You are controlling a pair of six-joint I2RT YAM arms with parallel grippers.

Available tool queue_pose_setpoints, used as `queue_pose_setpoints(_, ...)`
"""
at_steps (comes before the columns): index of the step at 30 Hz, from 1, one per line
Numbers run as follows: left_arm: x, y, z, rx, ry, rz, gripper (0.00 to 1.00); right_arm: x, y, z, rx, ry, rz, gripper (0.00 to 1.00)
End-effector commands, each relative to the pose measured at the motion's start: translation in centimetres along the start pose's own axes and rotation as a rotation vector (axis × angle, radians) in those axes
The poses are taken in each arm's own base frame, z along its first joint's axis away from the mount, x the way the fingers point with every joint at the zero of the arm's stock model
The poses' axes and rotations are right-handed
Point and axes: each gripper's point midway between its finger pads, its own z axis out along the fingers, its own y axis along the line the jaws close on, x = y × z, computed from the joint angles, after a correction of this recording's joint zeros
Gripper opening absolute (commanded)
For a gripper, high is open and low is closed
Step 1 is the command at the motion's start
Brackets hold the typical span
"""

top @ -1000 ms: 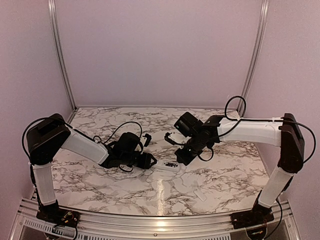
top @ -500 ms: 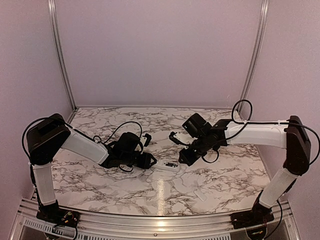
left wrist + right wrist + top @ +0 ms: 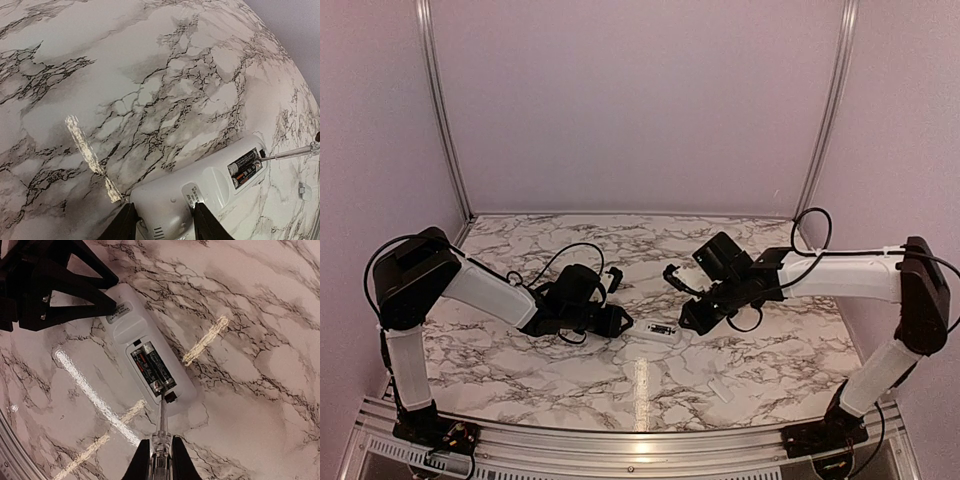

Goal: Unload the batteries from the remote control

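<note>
The white remote control [image 3: 660,334] lies on the marble table with its open recess facing up. Two dark batteries [image 3: 152,368] sit side by side in the recess and also show in the left wrist view [image 3: 245,170]. My left gripper [image 3: 616,322] is part open around the remote's near end [image 3: 170,200], a finger on each side. My right gripper [image 3: 692,318] is shut on a thin pale grey stick [image 3: 161,416]. The stick's tip touches the near end of the batteries at the recess edge. Its far part shows in the left wrist view [image 3: 290,153].
A small white flat cover piece [image 3: 720,389] lies on the table in front of the right arm. Bright strips of glare [image 3: 205,340] cross the marble. Metal rails run along the near edge [image 3: 640,455], and pale walls close in the back and sides.
My right arm has shifted to the right and turned a little, with the stick's tip staying at the remote. The left arm and the remote have not moved.
</note>
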Motion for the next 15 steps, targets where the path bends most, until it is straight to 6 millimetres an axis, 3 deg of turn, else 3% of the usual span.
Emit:
queue_pose_setpoints(1, 1.97, -1.63, 0.52, 0.06, 0.083, 0.014, 0.41, 0.97, 2.26, 0.6, -0.124, -0.001, 0.007, 0.0)
queue_pose_setpoints(15, 1.97, -1.65, 0.59, 0.062, 0.084, 0.014, 0.41, 1.53, 2.14, -0.14, -0.16, -0.055, 0.041, 0.0)
